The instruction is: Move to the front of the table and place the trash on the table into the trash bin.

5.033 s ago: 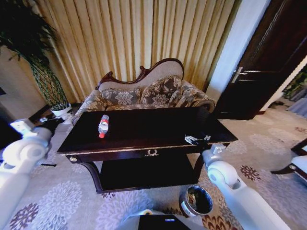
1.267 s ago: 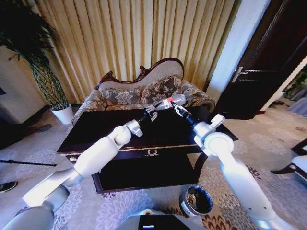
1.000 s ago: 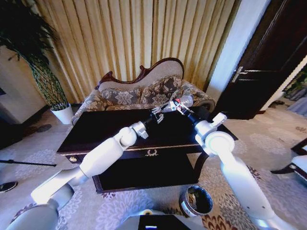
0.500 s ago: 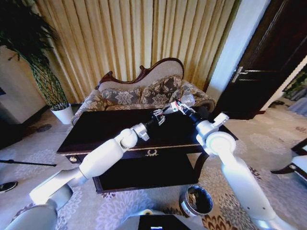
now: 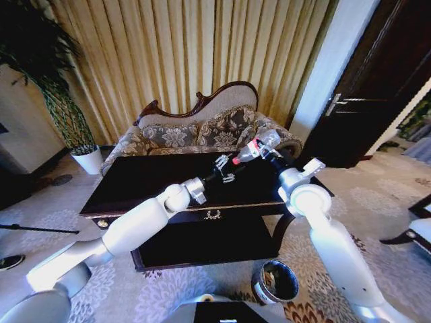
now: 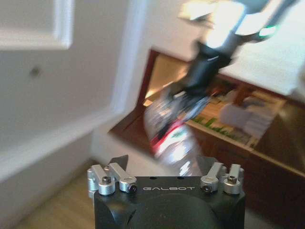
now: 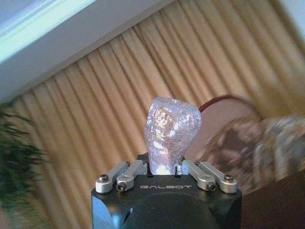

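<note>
The clear plastic bottle point(image 5: 258, 147) with a red label and cap hangs above the right half of the dark-brown table point(image 5: 148, 183), cap pointing left. My right gripper point(image 5: 267, 151) is shut on it; in the right wrist view the bottle point(image 7: 171, 129) stands between the closed fingers of that gripper point(image 7: 164, 164). My left gripper point(image 5: 223, 169) is open just left of the cap, not touching it. In the left wrist view the bottle point(image 6: 172, 136) sits beyond the spread fingers of the left gripper point(image 6: 162, 161). The trash bin point(image 5: 275, 282) stands on the carpet at the table's front right corner.
A floral sofa point(image 5: 195, 133) stands right behind the table. A white plant pot point(image 5: 88, 159) sits at the far left by the curtain. A dark door point(image 5: 377, 81) is at the right. Open carpet lies left and right of the table.
The bottle has passed from the left gripper to the right. The left gripper has opened and drawn back slightly; the right gripper has carried the bottle a little to the right.
</note>
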